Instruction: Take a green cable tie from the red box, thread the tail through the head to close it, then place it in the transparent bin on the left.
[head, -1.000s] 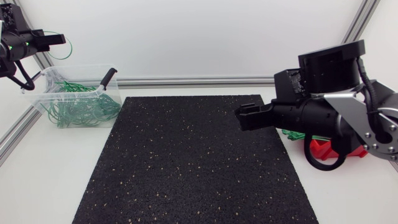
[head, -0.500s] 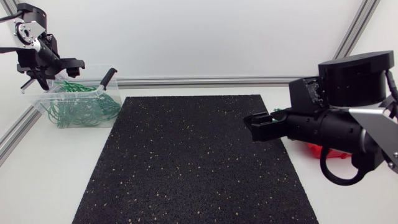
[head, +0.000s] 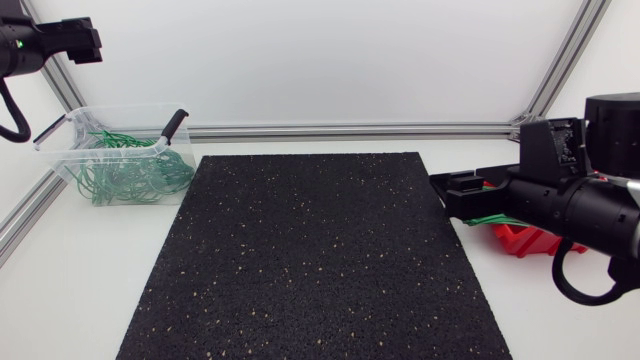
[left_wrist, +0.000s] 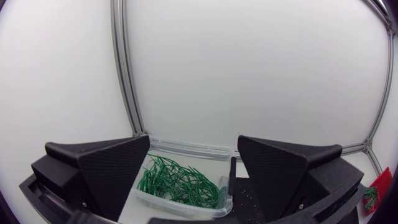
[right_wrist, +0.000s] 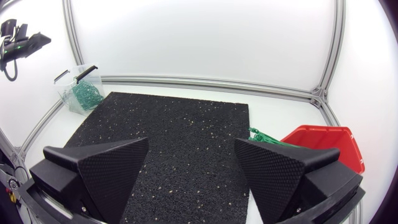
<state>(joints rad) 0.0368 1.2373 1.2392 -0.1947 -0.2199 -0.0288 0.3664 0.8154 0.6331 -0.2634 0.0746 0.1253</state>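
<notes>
Thin, curly green cable ties (head: 135, 172) are piled in the clear bin (head: 62, 158), and the left claw (left_wrist: 194, 168) and right claw (right_wrist: 191, 163) are held open, empty.

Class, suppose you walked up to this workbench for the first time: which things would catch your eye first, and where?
The big black speckled rubber mat spreads across the middle. Beside its far left corner stands a transparent plastic bin heaped with green cable ties. At the right edge a bright red plastic box sits partly behind the right arm's black gripper.
</notes>
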